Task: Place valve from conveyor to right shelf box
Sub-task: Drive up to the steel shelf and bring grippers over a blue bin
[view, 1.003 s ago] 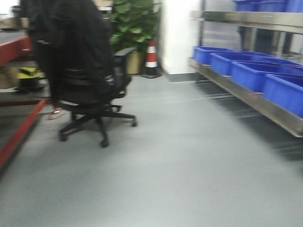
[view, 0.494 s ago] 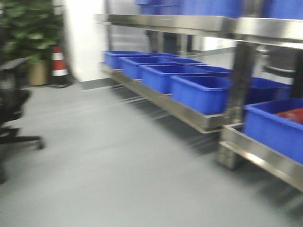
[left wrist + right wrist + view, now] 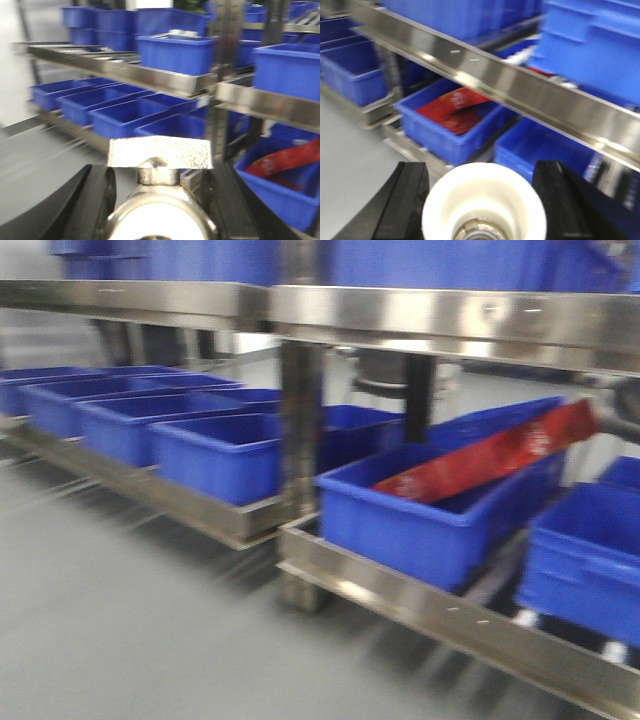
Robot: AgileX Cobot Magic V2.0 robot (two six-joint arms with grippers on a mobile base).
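The reference box (image 3: 400, 525) is the blue one on the lower tier of the steel shelf (image 3: 420, 605), just right of the upright post (image 3: 300, 440). It holds a red sheet-like item (image 3: 490, 455) with pale markings, lying slantwise with its low end inside and its high end rising past the far rim; blur prevents identification. Left of the reference box, beyond the post, a row of blue boxes (image 3: 200, 455) runs along the same tier, contents not discernible. Just right of it sits a neighbouring blue box (image 3: 590, 560), its interior largely out of view. Above the reference box the upper tier carries further blue boxes. In the left wrist view one upper-tier box (image 3: 175, 52) bears a pale grey object (image 3: 182, 33) at its rim, too blurred to name. The valve (image 3: 160, 152), silvery metal with a flat crossbar handle over a rounded body, is short of the reference box on the floor side, held in the left gripper (image 3: 159, 175), whose jaws are closed against its body on both sides. The right gripper (image 3: 481, 172) has its jaws closed on a cream-white round fitting (image 3: 485, 200) with a metal core, near and in front of the reference box. Grey floor (image 3: 120, 620) lies before the shelf.
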